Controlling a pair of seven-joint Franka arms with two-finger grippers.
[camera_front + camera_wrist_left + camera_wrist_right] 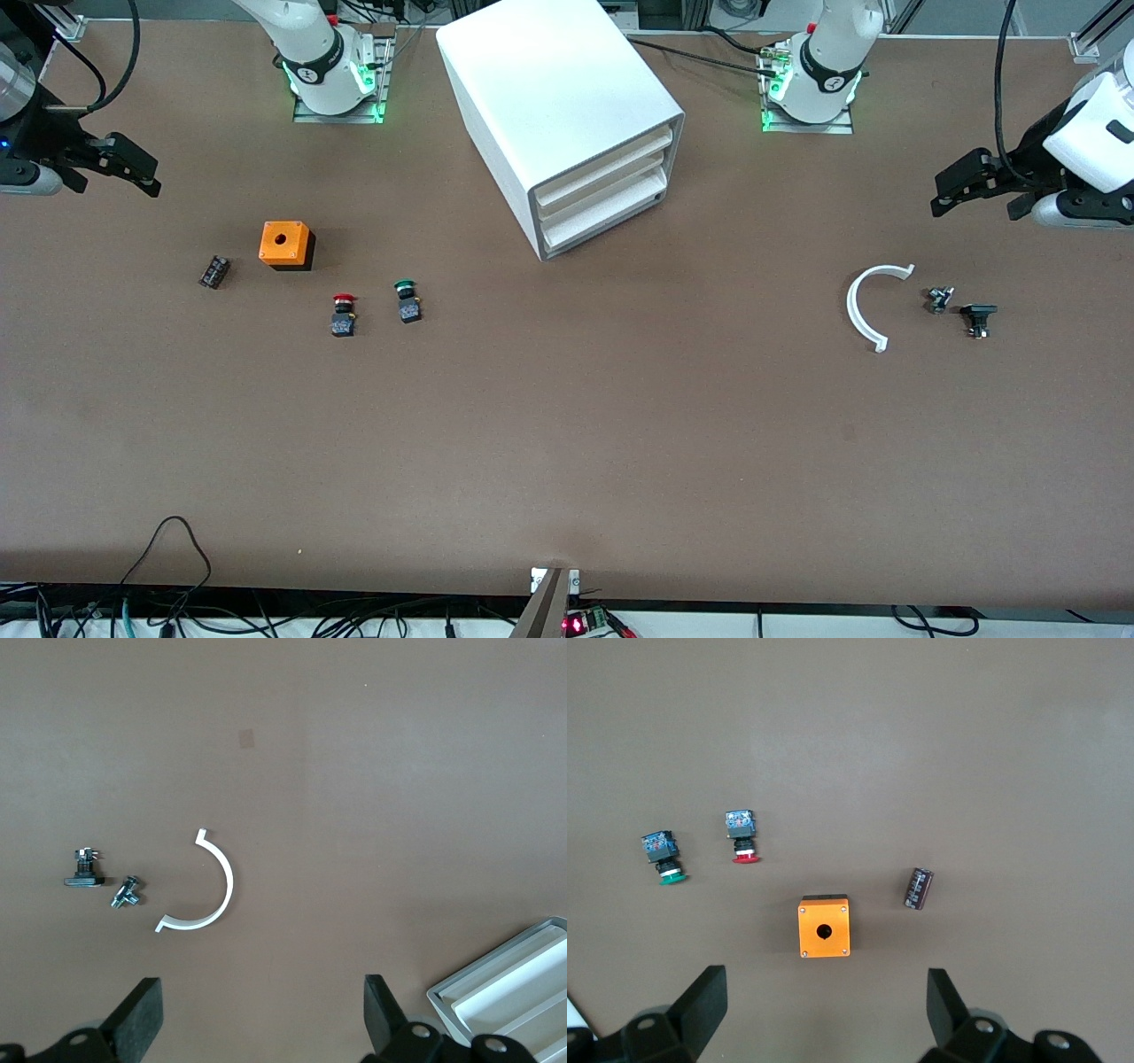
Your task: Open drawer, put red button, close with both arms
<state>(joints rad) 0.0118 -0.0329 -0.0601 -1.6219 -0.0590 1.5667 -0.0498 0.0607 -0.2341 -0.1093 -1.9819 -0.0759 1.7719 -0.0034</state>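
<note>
Front view: red button (344,315) cap toward bases.

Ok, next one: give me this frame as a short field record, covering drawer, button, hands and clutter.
drawer: shut, bottommost of the white cabinet
red button: on the table beside the green button, untouched
left hand: open, empty, raised over its end of the table
right hand: open, empty, raised over its end
other: orange box, white arc
</note>
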